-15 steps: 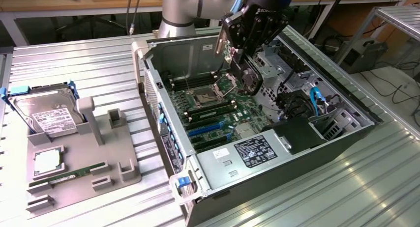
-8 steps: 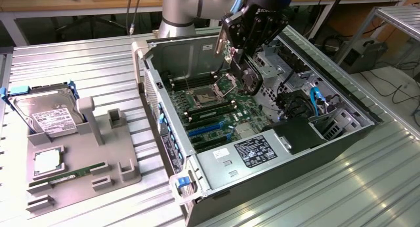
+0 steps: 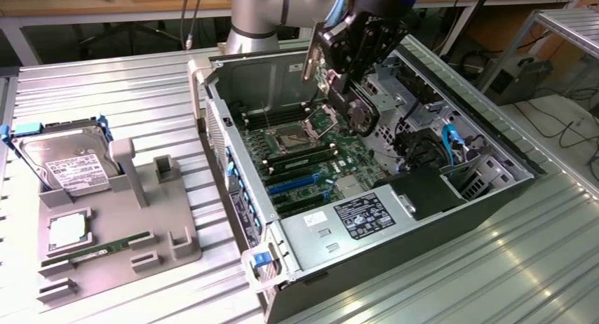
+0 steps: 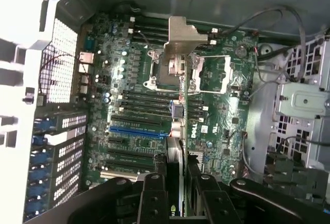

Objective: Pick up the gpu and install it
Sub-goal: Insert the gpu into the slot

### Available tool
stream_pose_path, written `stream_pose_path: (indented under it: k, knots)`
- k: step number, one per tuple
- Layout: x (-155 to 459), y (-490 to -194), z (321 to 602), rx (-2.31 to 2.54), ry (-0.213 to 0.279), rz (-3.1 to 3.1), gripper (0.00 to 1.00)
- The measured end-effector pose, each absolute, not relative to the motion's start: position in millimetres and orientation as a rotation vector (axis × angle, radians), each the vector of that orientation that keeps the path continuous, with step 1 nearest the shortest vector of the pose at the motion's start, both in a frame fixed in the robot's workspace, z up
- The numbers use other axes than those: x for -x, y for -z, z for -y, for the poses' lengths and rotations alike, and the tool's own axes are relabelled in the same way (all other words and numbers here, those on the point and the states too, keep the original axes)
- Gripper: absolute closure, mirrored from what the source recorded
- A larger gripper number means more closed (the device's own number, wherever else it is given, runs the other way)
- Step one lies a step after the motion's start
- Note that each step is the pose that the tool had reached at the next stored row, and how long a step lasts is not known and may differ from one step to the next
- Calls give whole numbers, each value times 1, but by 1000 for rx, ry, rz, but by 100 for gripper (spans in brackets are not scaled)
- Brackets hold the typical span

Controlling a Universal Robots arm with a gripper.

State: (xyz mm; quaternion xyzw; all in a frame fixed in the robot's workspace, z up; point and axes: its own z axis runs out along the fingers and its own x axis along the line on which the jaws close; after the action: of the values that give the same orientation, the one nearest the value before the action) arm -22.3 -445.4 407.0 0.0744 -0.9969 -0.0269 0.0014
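My gripper (image 3: 344, 75) hangs over the open computer case (image 3: 245, 219), shut on the gpu (image 3: 354, 106). The dark-green card hangs on edge above the motherboard (image 3: 318, 159), with its black round fan facing the exterior view's right and its silver end bracket (image 3: 309, 63) towards the case's back wall. In the wrist view the gpu (image 4: 176, 154) runs edge-on between my two black fingers (image 4: 153, 195), and its bracket (image 4: 183, 34) juts out over the CPU socket (image 4: 170, 69). The card is clear of the board.
A grey fixture (image 3: 140, 198) at the exterior view's left holds a silver hard drive (image 3: 66, 163), a CPU (image 3: 70, 229) and a narrow green memory stick (image 3: 98, 250). Inside the case are blue slots (image 3: 294, 184), a power supply (image 3: 369, 215), cables and a drive cage (image 3: 449, 152).
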Motion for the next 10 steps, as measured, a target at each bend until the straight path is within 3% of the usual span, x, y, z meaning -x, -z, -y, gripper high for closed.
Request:
stream_pose_path:
  k: [10]
  knots:
    - [22, -394, 445, -631, 81, 3067, 74]
